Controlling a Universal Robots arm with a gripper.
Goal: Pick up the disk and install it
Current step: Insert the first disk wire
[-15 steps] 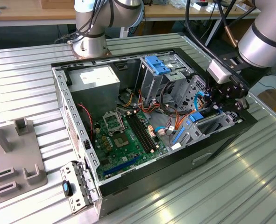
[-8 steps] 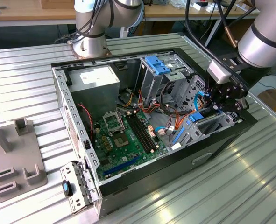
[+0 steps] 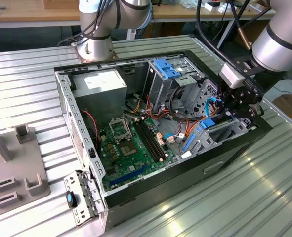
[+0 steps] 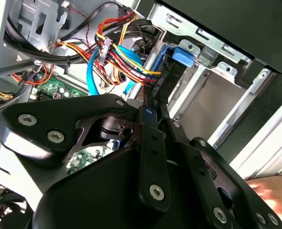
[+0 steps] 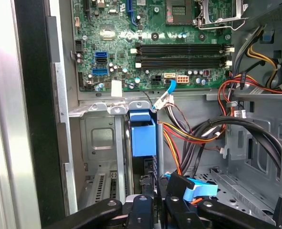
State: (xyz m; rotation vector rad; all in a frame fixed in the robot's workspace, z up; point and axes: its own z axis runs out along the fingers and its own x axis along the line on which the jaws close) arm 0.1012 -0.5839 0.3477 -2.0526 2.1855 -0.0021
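Observation:
The disk [image 5: 143,136] stands on edge in the drive cage [image 5: 100,143] at the front of the open computer case [image 3: 234,153]. It is a thin black slab with a bright blue rail and end tab. In the second wrist view the disk [image 4: 161,64] shows the same blue rail, sitting against the grey cage wall [image 4: 203,100]. My gripper [image 5: 152,207] is shut on the black edge of the disk, and its black fingers [image 4: 148,119] converge on it. In the exterior view my gripper [image 3: 230,112] reaches down into the case at the exterior view's right, over the cage.
Bundles of red, yellow and black cables [image 5: 198,138] and a blue cable [image 4: 90,71] run close beside the cage. The green motherboard [image 3: 131,143] covers the case floor. A grey power supply [image 3: 104,84] and a blue-latched bay [image 3: 165,69] stand at the back. A light-blue cable [image 5: 200,188] lies near my fingers.

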